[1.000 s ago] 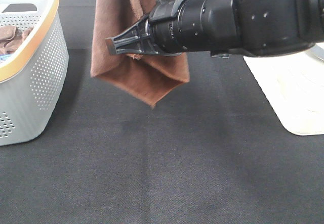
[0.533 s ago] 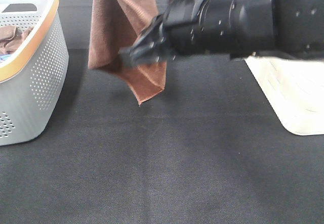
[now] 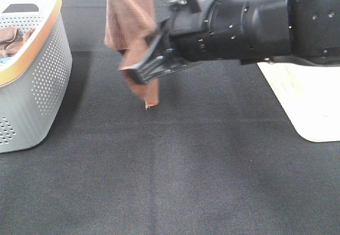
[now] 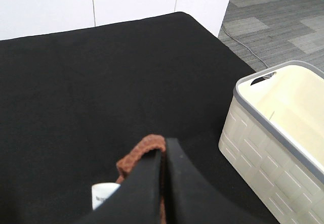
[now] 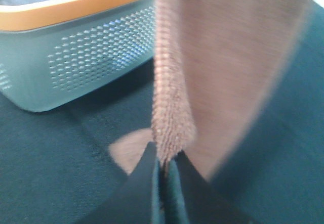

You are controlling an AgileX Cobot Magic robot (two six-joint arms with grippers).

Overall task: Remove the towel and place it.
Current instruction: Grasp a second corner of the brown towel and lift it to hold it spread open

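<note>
The brown towel (image 3: 129, 20) hangs above the black table (image 3: 170, 182), its lower tip (image 3: 148, 104) well clear of the cloth. My right gripper (image 3: 139, 75) reaches in from the right and is shut on the towel's lower edge. The right wrist view shows its fingers (image 5: 164, 161) pinching the towel (image 5: 228, 57). My left gripper (image 4: 163, 155) is shut on a fold of the towel (image 4: 139, 155) and holds it up. In the exterior view that gripper is at or past the top edge.
A grey perforated basket with an orange rim (image 3: 48, 70) stands at the left and holds cloths; it also shows in the right wrist view (image 5: 76, 57). A cream basket (image 3: 313, 102) stands at the right and shows in the left wrist view (image 4: 273, 133).
My right gripper has moved down and closed on the towel's lower part. The towel, spread wide a second ago, now hangs gathered into a narrow strip.
</note>
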